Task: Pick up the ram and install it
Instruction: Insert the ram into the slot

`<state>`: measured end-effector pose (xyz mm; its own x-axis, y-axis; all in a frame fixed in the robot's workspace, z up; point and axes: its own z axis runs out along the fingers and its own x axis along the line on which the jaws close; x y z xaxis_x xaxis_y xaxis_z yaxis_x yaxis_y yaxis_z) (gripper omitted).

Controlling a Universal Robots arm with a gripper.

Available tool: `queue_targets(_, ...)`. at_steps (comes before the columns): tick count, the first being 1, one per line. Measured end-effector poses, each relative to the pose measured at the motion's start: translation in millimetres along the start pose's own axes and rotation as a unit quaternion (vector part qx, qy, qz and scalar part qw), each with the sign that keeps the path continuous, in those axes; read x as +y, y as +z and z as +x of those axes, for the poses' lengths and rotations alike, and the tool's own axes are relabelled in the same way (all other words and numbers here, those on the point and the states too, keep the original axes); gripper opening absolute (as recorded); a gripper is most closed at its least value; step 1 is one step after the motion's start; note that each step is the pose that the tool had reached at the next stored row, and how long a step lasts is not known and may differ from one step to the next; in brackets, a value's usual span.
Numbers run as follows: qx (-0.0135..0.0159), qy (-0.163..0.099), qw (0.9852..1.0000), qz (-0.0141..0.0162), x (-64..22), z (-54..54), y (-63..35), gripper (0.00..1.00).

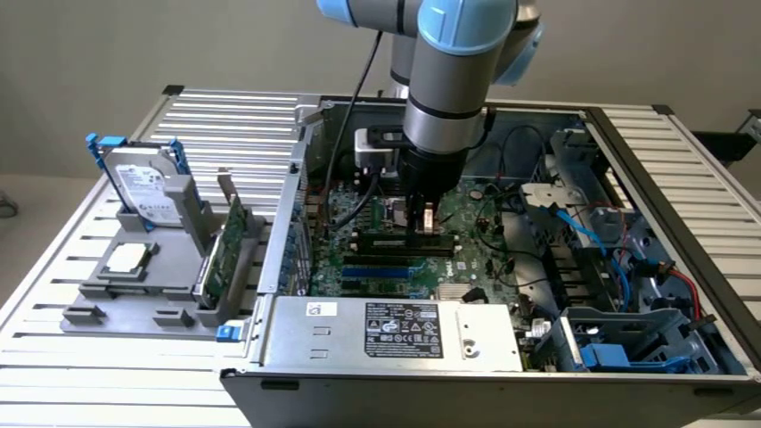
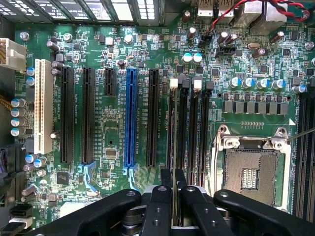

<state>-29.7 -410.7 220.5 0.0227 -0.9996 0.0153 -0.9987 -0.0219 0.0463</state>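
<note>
Silver slatted worktop (image 1: 701, 160) carries an open computer case (image 1: 476, 401), lying on its side with its green motherboard (image 1: 476, 259) facing up. A grey and blue robot arm (image 1: 446, 80) reaches straight down into the case. Its black gripper (image 1: 423, 214) has its fingers nearly closed, pinching the ram (image 2: 173, 142), a thin stick seen edge-on. The ram lines up with one of the black memory slots (image 2: 183, 128), beside the processor socket (image 2: 253, 172); whether it is seated cannot be told. Near the worktop's edge at the exterior view's left, a grey holder (image 1: 119, 308) carries a hard drive (image 1: 149, 192) and an expansion card (image 1: 226, 254).
</note>
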Motion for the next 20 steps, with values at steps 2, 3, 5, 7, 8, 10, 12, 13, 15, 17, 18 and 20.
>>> queue_targets(2,-0.0001,0.0,1.0,0.0,-0.2,0.2,0.0,0.14)
queue_targets(3,0.0,0.0,1.0,0.0,-0.2,0.2,0.0,0.14)
queue_targets(5,0.0,0.0,1.0,0.0,-0.3,0.2,0.0,0.14)
queue_targets(7,0.0,0.0,1.0,0.0,-0.4,0.3,0.0,0.14)
queue_targets(8,0.0,0.0,1.0,0.0,-0.4,0.3,0.0,0.14)
queue_targets(10,0.0,0.0,1.0,0.0,-0.5,0.4,-0.1,0.14)
queue_targets(12,0.0,0.0,1.0,0.0,-0.7,0.5,-0.1,0.14)
queue_targets(13,0.0,0.0,1.0,-0.0001,-0.8,0.7,-0.1,0.14)
queue_targets(15,0.0,0.0,1.0,0.0,-1.1,0.8,-0.1,0.14)
queue_targets(17,0.0,0.0,1.0,0.0,-1.2,0.9,-0.1,0.14)
queue_targets(18,0.0,0.0,1.0,0.0,-1.2,1.0,-0.1,0.14)
queue_targets(20,-0.0001,0.0,1.0,0.0,-1.3,1.2,0.0,0.14)
